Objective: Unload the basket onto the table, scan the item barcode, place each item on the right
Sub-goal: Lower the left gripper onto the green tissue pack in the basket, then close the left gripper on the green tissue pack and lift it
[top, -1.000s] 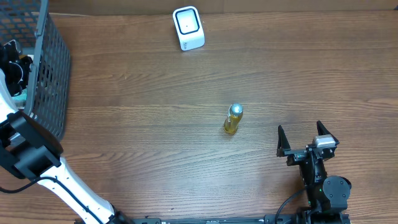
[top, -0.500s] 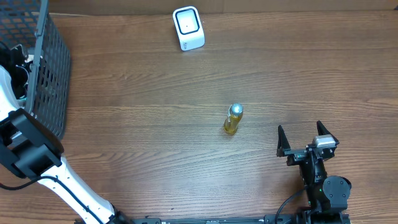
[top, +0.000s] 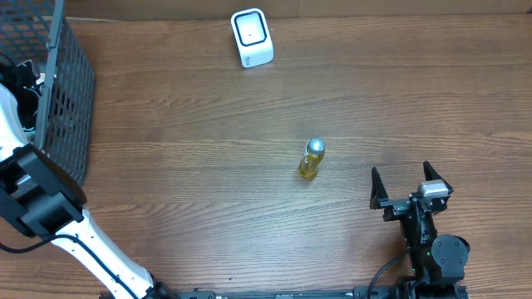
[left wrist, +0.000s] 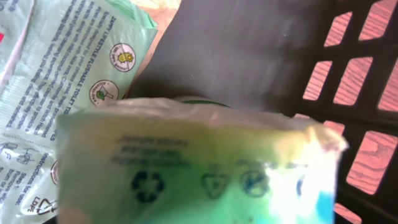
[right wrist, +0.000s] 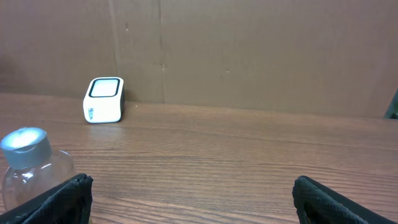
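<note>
Left wrist view shows a green packet point(left wrist: 199, 162) in the basket point(top: 73, 91): probably pickup. Whether the left tool point(top: 27, 83) grips it I cannot tell; the right tool point(top: 405, 187) stands open. Next, lift it to the scanner point(top: 251, 37).

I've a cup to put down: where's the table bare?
Bare wood: between basket and bottle, between scanner and bottle, and from the scanner across to the right gripper. Crowded: inside the basket, full of packets.
</note>
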